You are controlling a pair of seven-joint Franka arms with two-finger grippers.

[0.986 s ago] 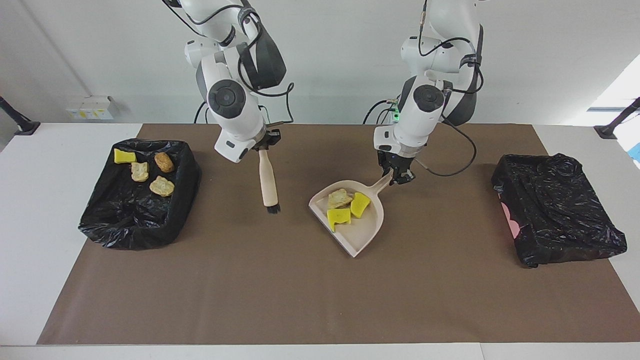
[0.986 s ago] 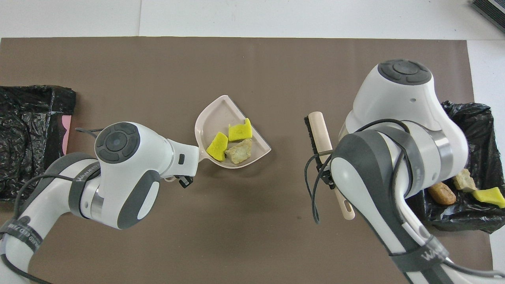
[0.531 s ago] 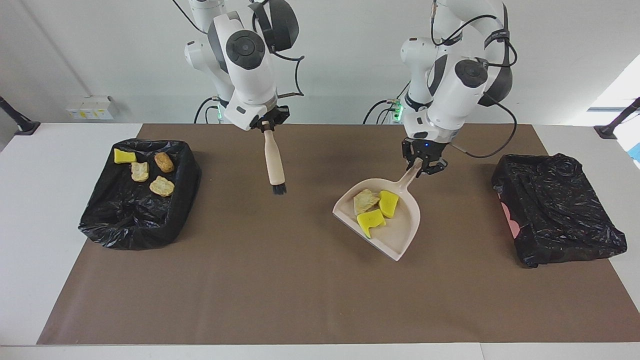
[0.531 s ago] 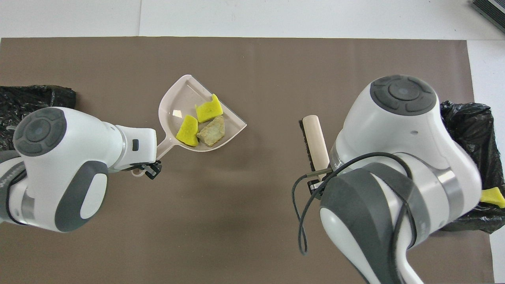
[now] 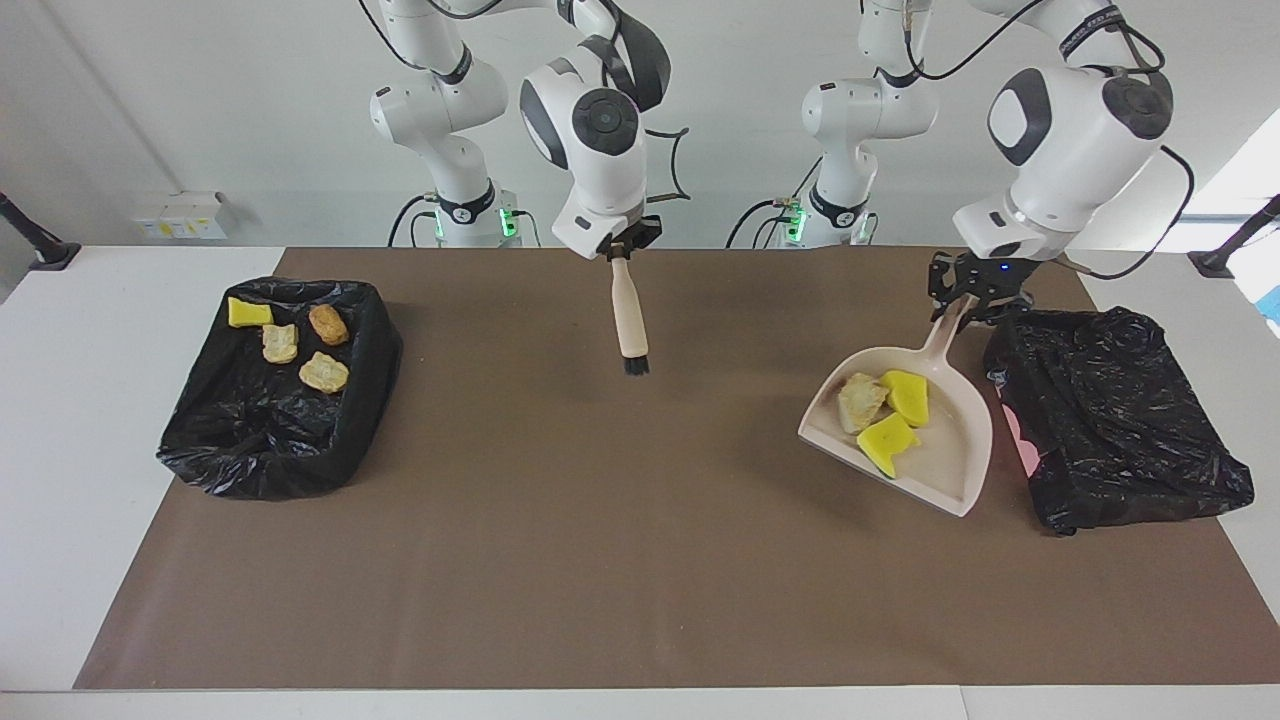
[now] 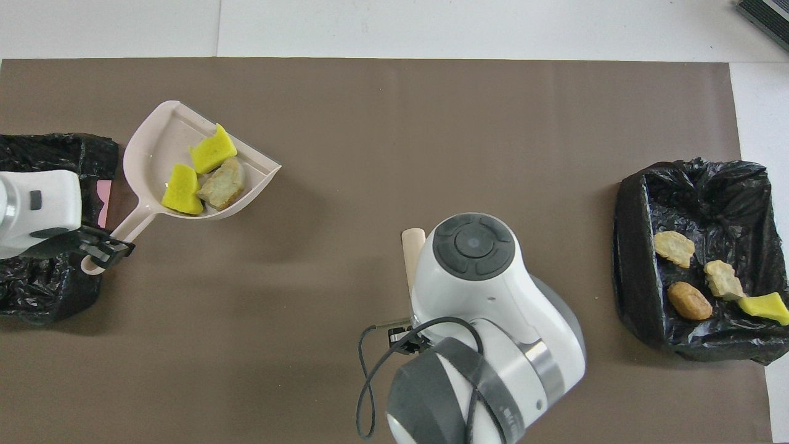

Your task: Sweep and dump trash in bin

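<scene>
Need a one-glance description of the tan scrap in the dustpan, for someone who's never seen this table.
Start at the black-lined bin at the left arm's end of the table; beside it the left pincer holds a beige dustpan by its handle. Three scraps lie in it. Yours is the tan crumbly chunk; the other two are bright yellow sponge.

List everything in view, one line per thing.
Dustpan: one, beige, raised beside the bin at the left arm's end.
Scraps in dustpan: three, two yellow, one tan.
Scraps in bin: four, one yellow, three tan-brown, at the right arm's end.
Bins: two, black-lined, one at each end.
Brush: one, beige handle, dark bristles, hanging over the mat.
Mat: one, brown.
Left gripper: shut on dustpan handle.
Right gripper: shut on brush.
</scene>
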